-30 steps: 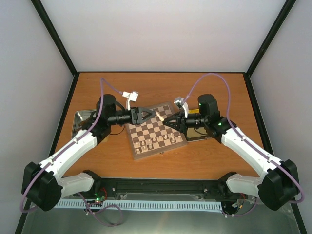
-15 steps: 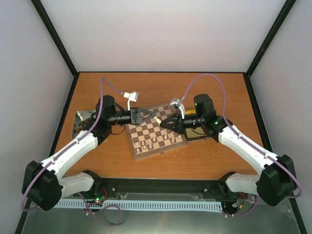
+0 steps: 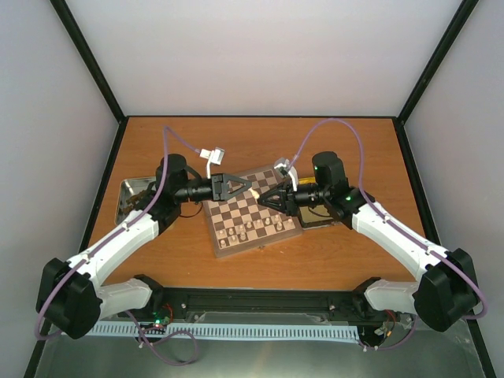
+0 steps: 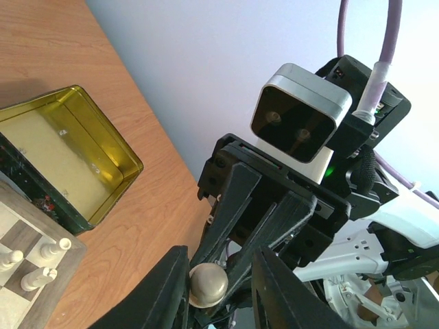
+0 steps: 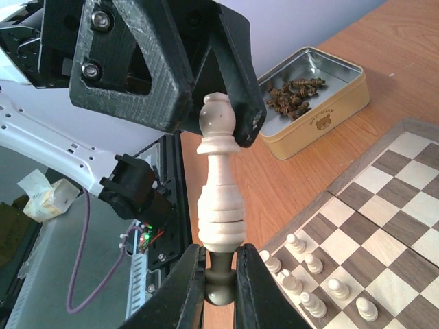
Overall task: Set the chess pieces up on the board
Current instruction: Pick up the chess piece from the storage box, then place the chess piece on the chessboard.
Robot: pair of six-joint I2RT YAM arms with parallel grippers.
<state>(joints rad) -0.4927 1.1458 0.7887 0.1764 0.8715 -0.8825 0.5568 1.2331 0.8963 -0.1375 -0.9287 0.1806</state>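
Note:
A tall cream-white chess piece (image 5: pixel 219 192) hangs in the air between both grippers above the board (image 3: pixel 252 214). My right gripper (image 5: pixel 221 274) is shut on a dark knob right under the piece's ringed base. My left gripper (image 4: pixel 219 281) is open. The piece's round head (image 4: pixel 208 284) lies between its fingers, touching one, with a gap to the other. In the top view the left gripper (image 3: pixel 246 187) and right gripper (image 3: pixel 268 197) meet tip to tip over the board's far half. Several cream pawns (image 3: pixel 252 228) stand in a row on the near side.
An open gold tin (image 4: pixel 68 157) (image 3: pixel 319 220) lies right of the board, under the right arm. A tray (image 3: pixel 128 197) lies left of the board. In the right wrist view a tin (image 5: pixel 312 96) there holds dark brown chessmen. The table's front rail runs below.
My right gripper has moved only slightly left toward the left gripper and now pinches the near end of the cream piece. The left arm has hardly moved.

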